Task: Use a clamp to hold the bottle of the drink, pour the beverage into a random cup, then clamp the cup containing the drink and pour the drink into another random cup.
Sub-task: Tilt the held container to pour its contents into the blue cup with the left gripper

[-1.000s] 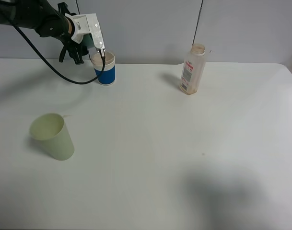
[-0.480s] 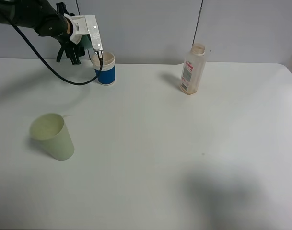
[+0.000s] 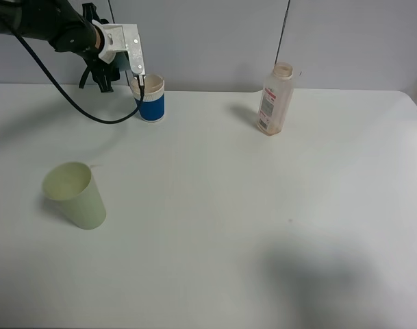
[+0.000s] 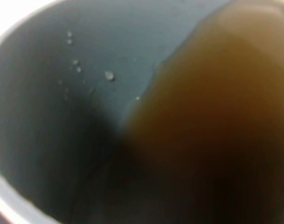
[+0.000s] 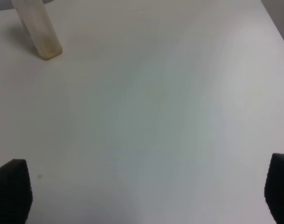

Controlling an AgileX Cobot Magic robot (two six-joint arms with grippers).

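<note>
A blue paper cup (image 3: 152, 103) with a white rim stands at the back left of the table. My left gripper (image 3: 141, 85) hangs at its rim on the left side, fingertips pointing more sideways than down. The left wrist view looks straight into another, dark-walled cup held by that gripper (image 4: 53, 116) and shows brown drink (image 4: 211, 126) inside, but no fingers. A pale green cup (image 3: 74, 195) stands tilted at the front left. The nearly empty, uncapped plastic bottle (image 3: 274, 100) stands at the back right; it also shows in the right wrist view (image 5: 37, 28). My right gripper (image 5: 144, 191) is open and empty above bare table.
The white table (image 3: 229, 205) runs to a grey back wall (image 3: 215, 34). The left arm's black cable (image 3: 71, 96) loops down in front of the blue cup. The right arm is out of the exterior high view.
My left gripper has shifted slightly left and tilted at the blue cup's rim. The cup, the bottle and the green cup have not moved.
</note>
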